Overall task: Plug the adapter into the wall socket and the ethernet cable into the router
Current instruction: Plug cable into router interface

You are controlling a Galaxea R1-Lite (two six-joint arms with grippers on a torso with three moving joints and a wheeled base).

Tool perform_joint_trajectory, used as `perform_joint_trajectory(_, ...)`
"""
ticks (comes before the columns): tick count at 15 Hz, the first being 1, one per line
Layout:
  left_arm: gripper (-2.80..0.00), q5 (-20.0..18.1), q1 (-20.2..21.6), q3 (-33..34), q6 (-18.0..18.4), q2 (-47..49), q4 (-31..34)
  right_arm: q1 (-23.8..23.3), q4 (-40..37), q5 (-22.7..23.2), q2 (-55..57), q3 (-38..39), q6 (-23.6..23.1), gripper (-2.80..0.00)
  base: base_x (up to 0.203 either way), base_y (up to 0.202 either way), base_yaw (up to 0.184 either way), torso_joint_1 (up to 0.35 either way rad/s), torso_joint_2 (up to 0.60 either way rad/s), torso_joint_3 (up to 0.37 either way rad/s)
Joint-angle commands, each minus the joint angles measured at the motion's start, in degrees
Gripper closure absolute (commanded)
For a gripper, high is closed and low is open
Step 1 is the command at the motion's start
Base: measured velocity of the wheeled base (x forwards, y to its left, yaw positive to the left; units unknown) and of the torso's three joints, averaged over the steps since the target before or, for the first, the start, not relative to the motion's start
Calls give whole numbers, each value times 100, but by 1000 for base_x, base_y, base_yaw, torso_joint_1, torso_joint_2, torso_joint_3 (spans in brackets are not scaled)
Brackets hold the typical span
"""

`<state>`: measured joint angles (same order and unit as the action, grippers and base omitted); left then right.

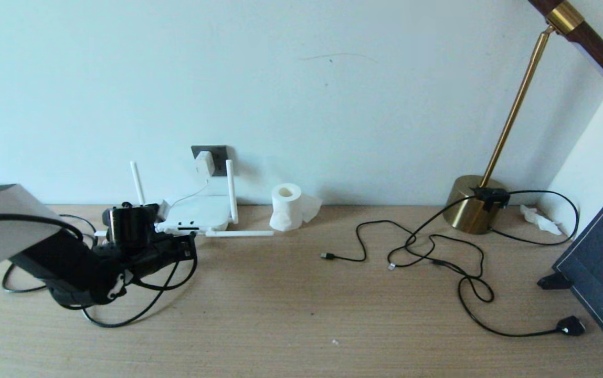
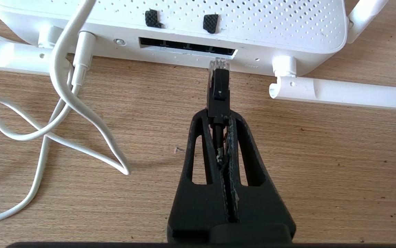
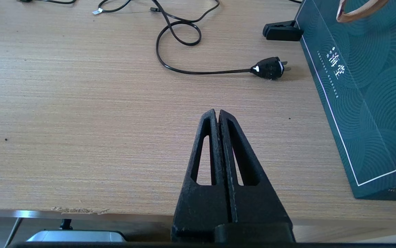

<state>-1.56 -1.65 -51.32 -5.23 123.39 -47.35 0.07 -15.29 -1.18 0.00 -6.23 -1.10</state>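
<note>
My left hand (image 2: 219, 119): clamped on the black boot of the ethernet cable (image 2: 218, 93), low over the bench (image 1: 291, 310) at about 9 o'clock in the head view, right in front of the router.
Ethernet cable: its clear plug tip sits at the lip of the router's dark port slot, at the slot's end, touching or all but touching the edge; I cannot tell whether it has gone in at all. The black cord loops back on the bench under my arm.
Router (image 1: 199, 212): lies flat on the bench at about 10 o'clock, just below the wall socket, port face toward me. Two antennas stand upright, one lies flat along the bench toward 3 o'clock, another lies flat on the far side of my hand.
Adapter (image 1: 204, 163): seated on the wall socket (image 1: 219, 157), covering its left part; its thin white cord (image 2: 63, 103) drops to the router and plugs in beside the port slot.
My right hand (image 3: 218, 115): fingers pressed together on nothing, held above the near edge of the bench at about 5 o'clock.
Tissue roll (image 1: 286, 206): stands at the wall, at 3 o'clock from the router.
Black plug (image 3: 269, 68): lies on the bench ahead of my right hand, beside a dark green box (image 3: 366, 89).
</note>
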Motion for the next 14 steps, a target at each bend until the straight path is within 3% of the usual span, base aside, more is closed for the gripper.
perform_joint_trajectory(1, 0, -2, 6, -1, -4, -8, -29, 1, -9, -5, 9, -1, -5, 0, 0, 0, 0, 0, 0, 0)
perform_joint_trajectory(14, 0, -2, 24, -68, -4, -8, -11, 1, -9, -5, 9, -1, -5, 0, 0, 0, 0, 0, 0, 0)
